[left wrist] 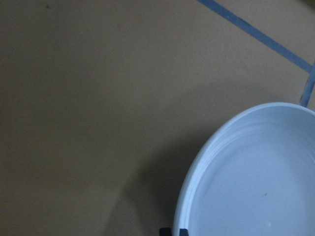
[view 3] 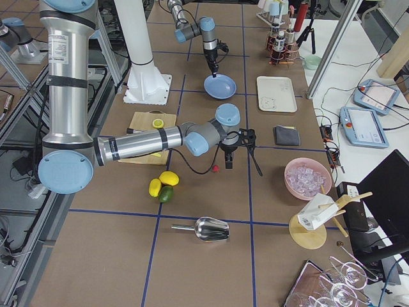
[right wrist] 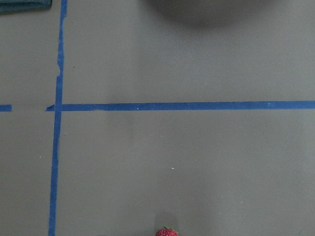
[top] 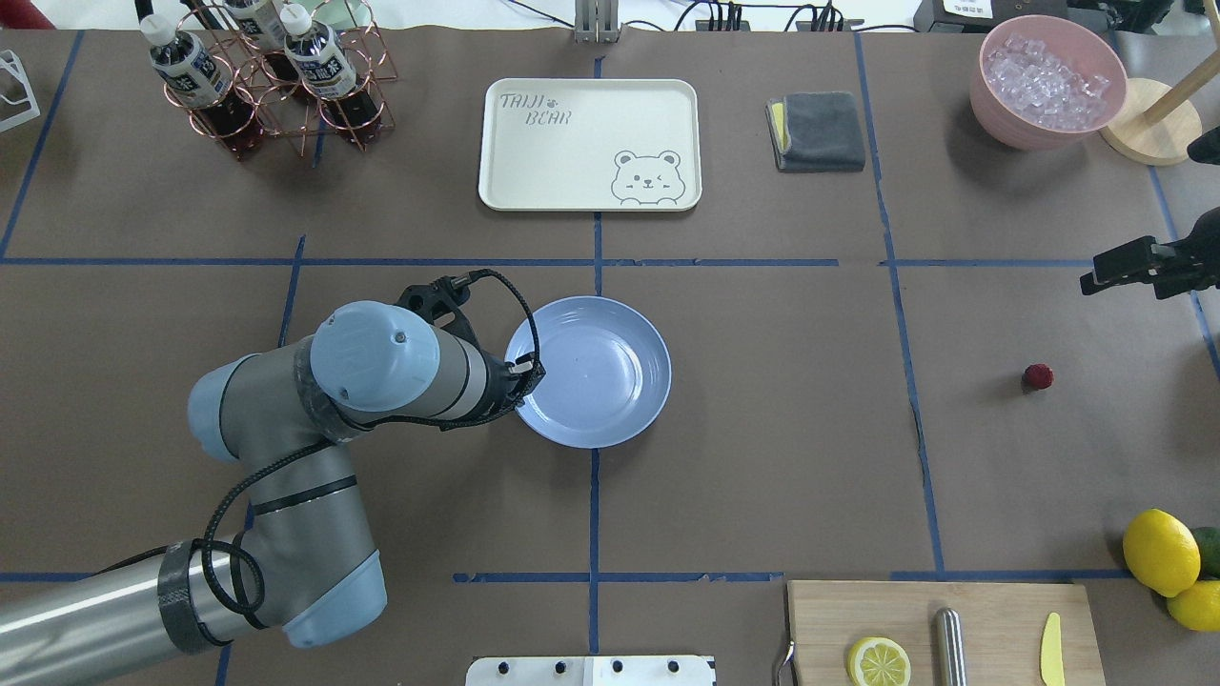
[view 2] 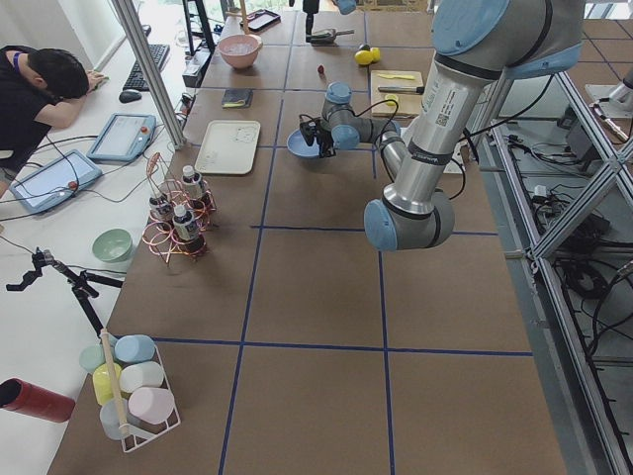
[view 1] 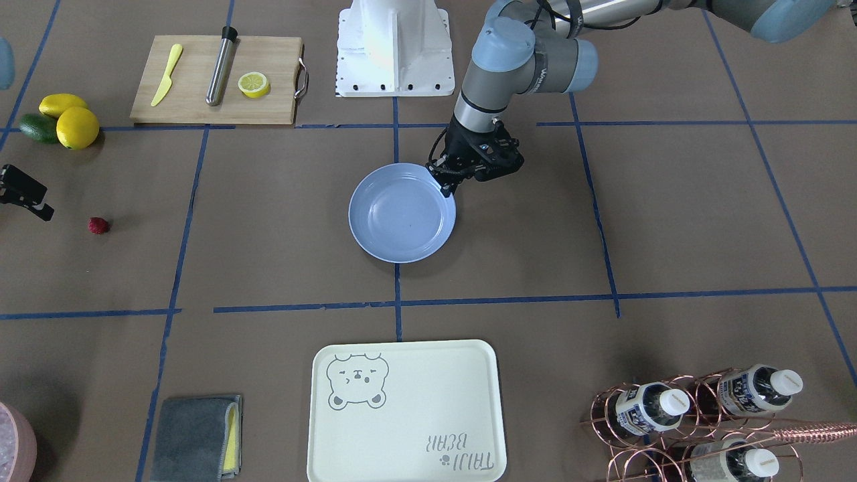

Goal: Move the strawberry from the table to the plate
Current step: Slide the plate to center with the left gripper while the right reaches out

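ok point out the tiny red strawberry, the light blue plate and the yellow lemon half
tiny dark-red strawberry (top: 1038, 376), overhead view, middle of the berry
round light-blue plate (top: 596, 372), overhead view, bare centre
yellow lemon half (top: 879, 661), overhead view, cut face

- The left arm (top: 286, 448) reaches forward with its elbow bent and its wrist turned down.
- The left gripper (view 1: 446, 187) sits low, fingertips nearly together, pinching the rim of the plate (view 1: 395, 221).
- The right arm (view 3: 137, 146) stretches out level, far to its own side.
- The right gripper (view 3: 228, 160) points down; how wide it stands is unclear.
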`<state>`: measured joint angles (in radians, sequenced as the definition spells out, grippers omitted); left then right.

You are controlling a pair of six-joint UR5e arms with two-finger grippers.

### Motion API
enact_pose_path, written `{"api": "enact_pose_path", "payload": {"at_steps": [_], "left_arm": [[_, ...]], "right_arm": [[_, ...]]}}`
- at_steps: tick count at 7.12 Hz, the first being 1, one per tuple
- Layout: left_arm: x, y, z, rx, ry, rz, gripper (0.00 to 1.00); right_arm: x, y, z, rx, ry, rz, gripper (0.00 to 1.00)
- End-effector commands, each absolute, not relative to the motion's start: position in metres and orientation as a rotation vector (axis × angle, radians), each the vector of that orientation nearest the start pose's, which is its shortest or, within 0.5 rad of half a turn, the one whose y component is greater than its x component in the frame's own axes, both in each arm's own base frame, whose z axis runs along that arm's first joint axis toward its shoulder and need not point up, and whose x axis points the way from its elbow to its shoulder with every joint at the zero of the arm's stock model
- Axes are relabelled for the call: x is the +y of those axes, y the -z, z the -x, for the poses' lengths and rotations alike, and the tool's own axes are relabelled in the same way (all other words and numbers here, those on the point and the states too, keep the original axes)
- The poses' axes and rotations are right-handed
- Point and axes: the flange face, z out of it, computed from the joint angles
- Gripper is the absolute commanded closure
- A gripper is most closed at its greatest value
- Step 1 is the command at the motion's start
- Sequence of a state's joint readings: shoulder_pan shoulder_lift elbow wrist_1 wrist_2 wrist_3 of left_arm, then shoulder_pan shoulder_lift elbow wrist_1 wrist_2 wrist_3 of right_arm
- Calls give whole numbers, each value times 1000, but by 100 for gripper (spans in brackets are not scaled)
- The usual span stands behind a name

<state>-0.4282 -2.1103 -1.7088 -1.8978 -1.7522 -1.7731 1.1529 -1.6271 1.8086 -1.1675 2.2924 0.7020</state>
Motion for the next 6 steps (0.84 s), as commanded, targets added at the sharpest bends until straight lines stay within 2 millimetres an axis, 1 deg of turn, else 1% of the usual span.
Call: {"api": "enact_pose_path", "payload": {"at_steps": [1,2,3,4,5,6], "left_arm": [[-377,-253,-553,1026,472,43,1],[-401,-244,-522,1044,494,11,0],[-416,-235,-493,1028,445,-49,0],[-425,-227,-472,995,436,-53,0],[-438,-221,-455,1001,442,-62,0],[-443,-222,-450,999,452,-69,0]], "right_arm": [[-470,-523,142,-888,-41,-97,0],[-468,-525,152,-868,-30,-102,0],[-465,-526,164,-853,-42,-97,0],[-461,-525,181,-850,-47,-109,0],[-451,-532,197,-833,-43,-104,0],[-441,-544,214,-798,-18,-102,0]]}}
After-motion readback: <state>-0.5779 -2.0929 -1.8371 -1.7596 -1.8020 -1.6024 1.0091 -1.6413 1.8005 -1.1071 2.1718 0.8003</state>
